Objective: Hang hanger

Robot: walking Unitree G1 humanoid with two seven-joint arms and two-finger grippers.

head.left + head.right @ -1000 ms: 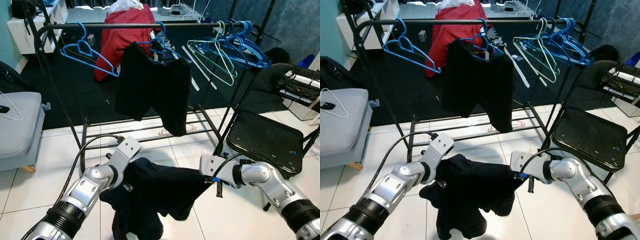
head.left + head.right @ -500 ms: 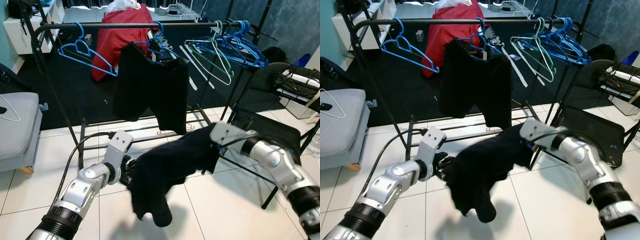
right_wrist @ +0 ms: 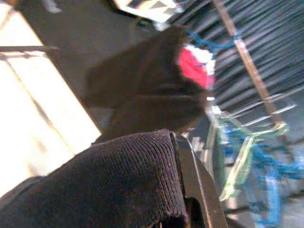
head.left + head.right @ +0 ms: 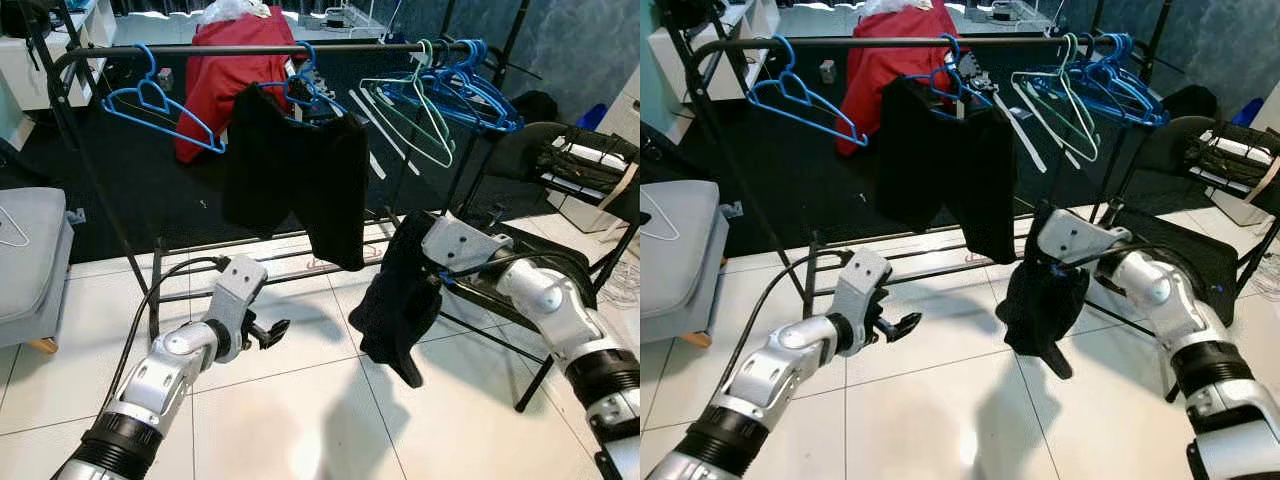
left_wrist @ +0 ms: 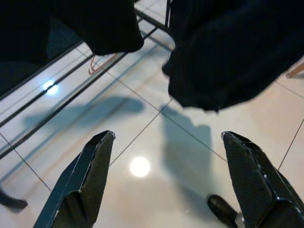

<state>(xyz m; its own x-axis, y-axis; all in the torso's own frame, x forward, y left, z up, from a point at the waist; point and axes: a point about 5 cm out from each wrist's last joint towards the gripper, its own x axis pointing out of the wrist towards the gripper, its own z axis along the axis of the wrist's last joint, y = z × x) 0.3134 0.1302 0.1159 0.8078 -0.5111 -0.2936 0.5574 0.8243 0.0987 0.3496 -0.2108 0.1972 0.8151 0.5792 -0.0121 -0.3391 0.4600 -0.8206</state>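
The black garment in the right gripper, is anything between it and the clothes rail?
Nothing stands directly between. The black garment hangs from the right gripper below the rail. Above it, green hangers and blue hangers crowd the rail; black shorts hang further left.

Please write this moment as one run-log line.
left pincer: open, free | right pincer: holds black garment | rack rail: blue hangers, one garment hung

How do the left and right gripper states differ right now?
The left gripper is open and holds nothing, low over the floor tiles; the right gripper is shut on the black garment, which dangles from it. The left sits lower and nearer the robot; the right is raised toward the clothes rack. Both have black fingers on silver arms.
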